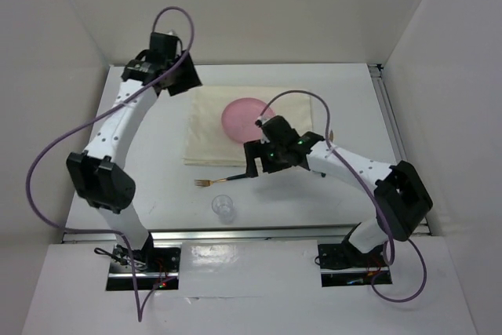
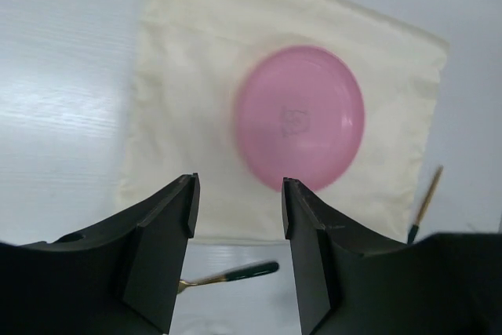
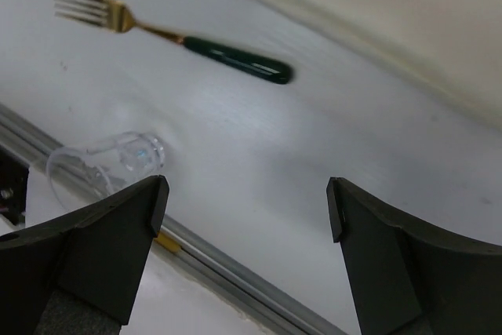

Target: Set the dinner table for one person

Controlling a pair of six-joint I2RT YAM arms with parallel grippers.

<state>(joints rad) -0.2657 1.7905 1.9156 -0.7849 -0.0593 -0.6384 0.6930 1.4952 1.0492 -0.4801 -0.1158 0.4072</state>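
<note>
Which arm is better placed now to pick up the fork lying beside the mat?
Right. The right gripper, open, hangs close to the dark handle of the fork. The left gripper, also open, is at the far left corner of the mat, much farther from the fork.

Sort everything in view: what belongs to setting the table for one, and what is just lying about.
Belongs to the job:
table
cream mat
pink plate, on the mat
fork, on the table by the mat's near edge
clear glass
second cutlery piece, right of the mat, type unclear

Just there:
purple cable
white walls
</note>
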